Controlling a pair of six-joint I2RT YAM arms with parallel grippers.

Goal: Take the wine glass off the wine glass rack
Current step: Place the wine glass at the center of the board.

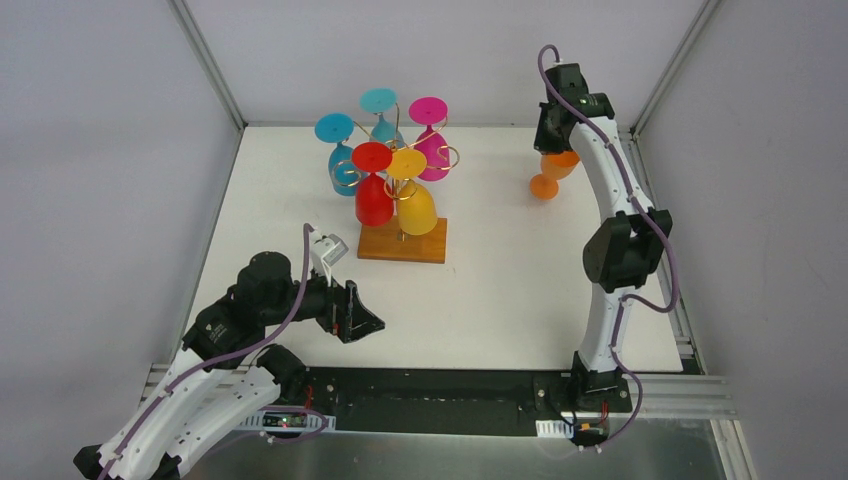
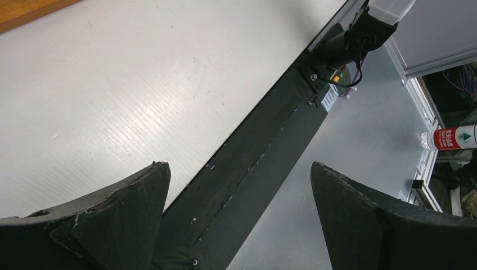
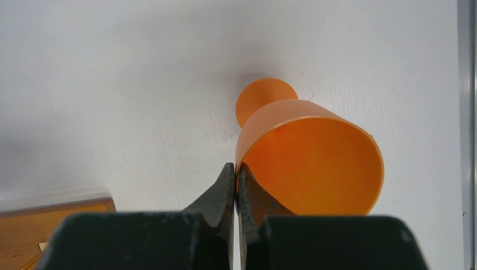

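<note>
One wine glass rack (image 1: 402, 241), five hanging glasses (image 1: 374, 200): two teal, one pink, one red, one yellow. One orange wine glass (image 3: 315, 163), rim pinched in right gripper (image 3: 236, 175). Empty left gripper (image 2: 239, 188) spread wide.

Table (image 1: 500, 300): white matte top, rectangular; a soft glare patch shows on it in the left wrist view.
Near edge: black strip (image 1: 440, 385) along it, then a silver rail (image 1: 690, 405) and a grey metal sheet (image 1: 450, 455).
Walls: plain pale grey panels; back wall (image 1: 440, 50), left wall (image 1: 90, 200), right wall (image 1: 770, 200).
Posts: aluminium, one at each far corner; left post (image 1: 210, 65), right post (image 1: 665, 75).
Light: even, shadows faint.
Beyond the frame: bottle (image 2: 453, 136), red label.
</note>
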